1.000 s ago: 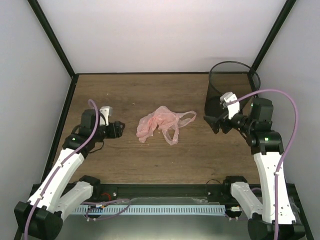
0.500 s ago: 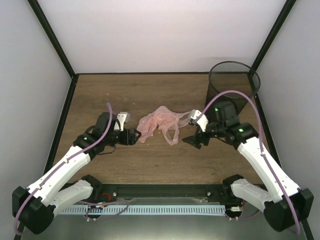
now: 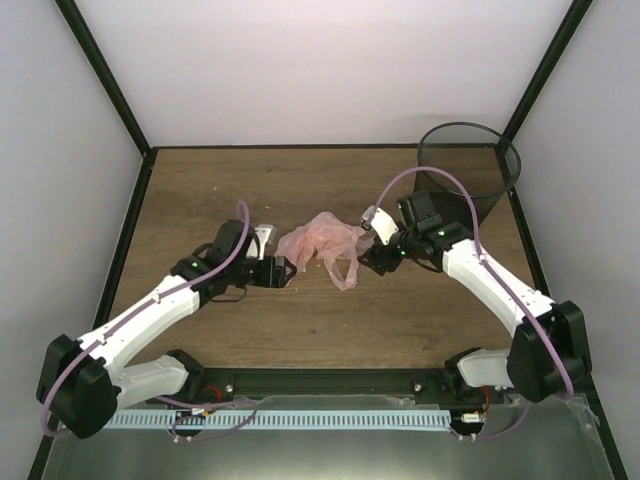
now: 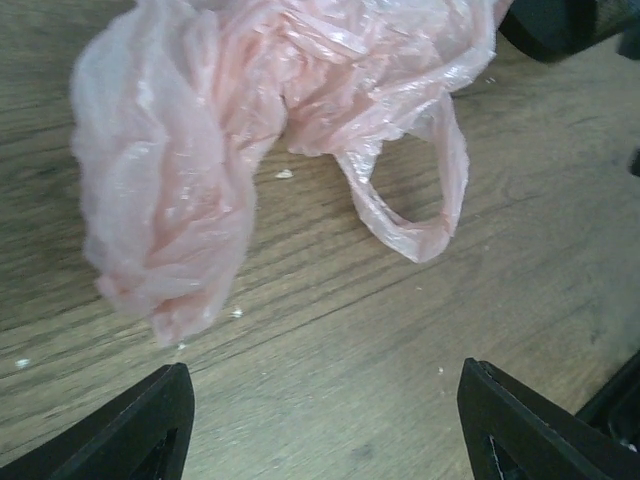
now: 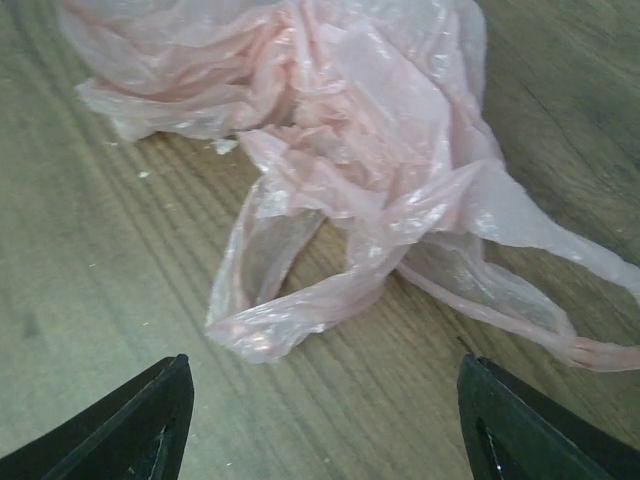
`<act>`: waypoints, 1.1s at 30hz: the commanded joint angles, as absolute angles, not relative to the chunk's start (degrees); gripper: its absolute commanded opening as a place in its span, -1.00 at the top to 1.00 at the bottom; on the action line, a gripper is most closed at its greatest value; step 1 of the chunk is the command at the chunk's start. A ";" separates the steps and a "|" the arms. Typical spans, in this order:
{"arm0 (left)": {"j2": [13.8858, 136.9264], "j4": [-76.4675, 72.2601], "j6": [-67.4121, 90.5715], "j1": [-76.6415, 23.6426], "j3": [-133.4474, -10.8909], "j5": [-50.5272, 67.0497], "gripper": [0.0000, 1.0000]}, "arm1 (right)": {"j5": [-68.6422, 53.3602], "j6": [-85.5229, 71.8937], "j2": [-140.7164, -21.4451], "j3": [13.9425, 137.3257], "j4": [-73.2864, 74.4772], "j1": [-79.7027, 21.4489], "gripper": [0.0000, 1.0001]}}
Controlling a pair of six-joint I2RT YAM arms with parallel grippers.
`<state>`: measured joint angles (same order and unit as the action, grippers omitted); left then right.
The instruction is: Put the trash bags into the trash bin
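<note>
The pale-pink crinkly trash bag (image 3: pixel 322 242) lies crumpled on the wooden table, one loop handle toward the front. It fills the upper part of the left wrist view (image 4: pixel 250 110) and of the right wrist view (image 5: pixel 350 140). My left gripper (image 3: pixel 283 271) is open, well above the table just left of the bag. My right gripper (image 3: pixel 368 258) is open, well above the table at the bag's right side by its handle loops. Neither touches the bag. The black mesh trash bin (image 3: pixel 466 172) stands at the far right corner, behind the right arm.
Black frame posts rise at the back corners. The table's left edge (image 3: pixel 125 250) and right edge (image 3: pixel 528 250) are bordered by black rails. The right gripper's dark body shows at the top right of the left wrist view (image 4: pixel 560 25).
Both arms have reached in toward the bag from the sides. The left gripper moved right to the bag's left edge; the right gripper moved left, away from the bin. The bag has not moved.
</note>
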<state>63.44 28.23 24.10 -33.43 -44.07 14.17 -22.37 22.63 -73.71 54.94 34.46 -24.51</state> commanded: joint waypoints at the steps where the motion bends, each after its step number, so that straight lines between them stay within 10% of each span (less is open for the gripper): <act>1: 65.11 22.96 26.00 -35.27 -43.45 18.26 -0.49 | -17.40 19.97 -77.38 58.66 30.46 -23.72 -0.48; 8: 63.29 21.40 28.62 -37.89 -41.43 19.32 -0.48 | -26.83 19.69 -82.45 61.91 31.22 -10.50 -0.45; 33: 78.29 18.39 30.33 -38.55 -41.55 4.71 -0.35 | -38.56 26.09 -92.95 60.69 21.32 -10.07 -0.77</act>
<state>74.41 23.38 29.32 -38.35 -41.12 6.11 -31.86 22.33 -89.56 58.57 21.89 -9.85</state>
